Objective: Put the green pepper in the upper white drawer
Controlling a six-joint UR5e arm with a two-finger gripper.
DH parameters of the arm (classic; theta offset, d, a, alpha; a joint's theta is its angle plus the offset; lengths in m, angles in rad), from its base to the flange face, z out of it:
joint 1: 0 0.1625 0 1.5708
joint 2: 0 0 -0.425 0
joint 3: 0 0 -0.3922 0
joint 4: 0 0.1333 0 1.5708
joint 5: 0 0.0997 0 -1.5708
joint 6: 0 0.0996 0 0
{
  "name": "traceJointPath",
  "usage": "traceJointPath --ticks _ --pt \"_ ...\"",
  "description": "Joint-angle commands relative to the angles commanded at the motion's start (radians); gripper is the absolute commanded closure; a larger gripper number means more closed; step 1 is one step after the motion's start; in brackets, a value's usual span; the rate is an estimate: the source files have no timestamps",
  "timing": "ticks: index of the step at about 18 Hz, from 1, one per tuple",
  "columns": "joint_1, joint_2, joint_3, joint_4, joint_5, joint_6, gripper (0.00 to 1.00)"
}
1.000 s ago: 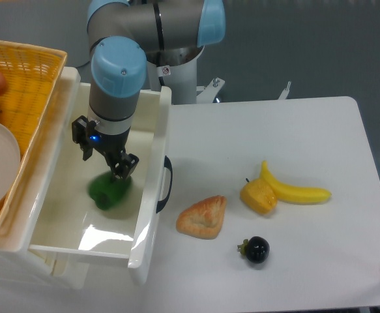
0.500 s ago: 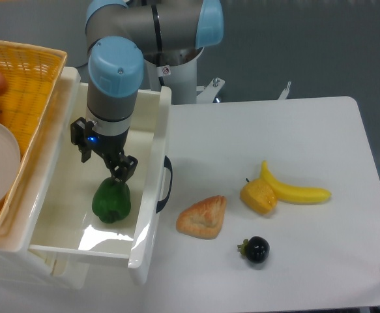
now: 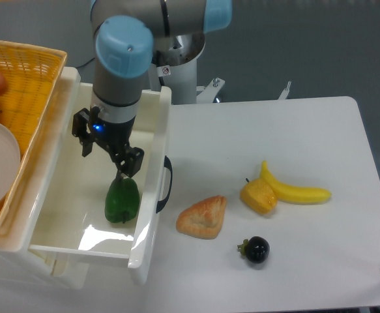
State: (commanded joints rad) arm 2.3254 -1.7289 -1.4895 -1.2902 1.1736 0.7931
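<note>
**Pepper in the drawer, claw just above it**

Now, starting at the counter's left edge, we see the yellow basket (image 3: 30,72), then the upper white drawer (image 3: 152,195) beside it, pulled open. The green pepper (image 3: 122,200) sits on the drawer floor near its right wall. Our claw (image 3: 109,154) hangs directly over the pepper's top, fingers apart, and we cannot tell whether one tip touches it. Our worry: a fingertip snagging the stem on the way up could tip the pepper or drag it out. Rightward lie the pastry (image 3: 203,217), the yellow pepper piece (image 3: 259,196) and the banana (image 3: 294,189).
</note>
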Motion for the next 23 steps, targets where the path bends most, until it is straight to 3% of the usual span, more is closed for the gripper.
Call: traceJointPath --ticks 8,15,19,23 --pt "0.118 0.005 0.037 0.012 -0.025 0.002 0.05" --pt "0.258 -0.001 0.032 0.034 -0.023 0.017 0.0" --pt "0.334 -0.011 0.003 0.035 -0.012 0.104 0.0" --pt "0.41 -0.02 -0.06 0.038 0.099 0.294 0.0"
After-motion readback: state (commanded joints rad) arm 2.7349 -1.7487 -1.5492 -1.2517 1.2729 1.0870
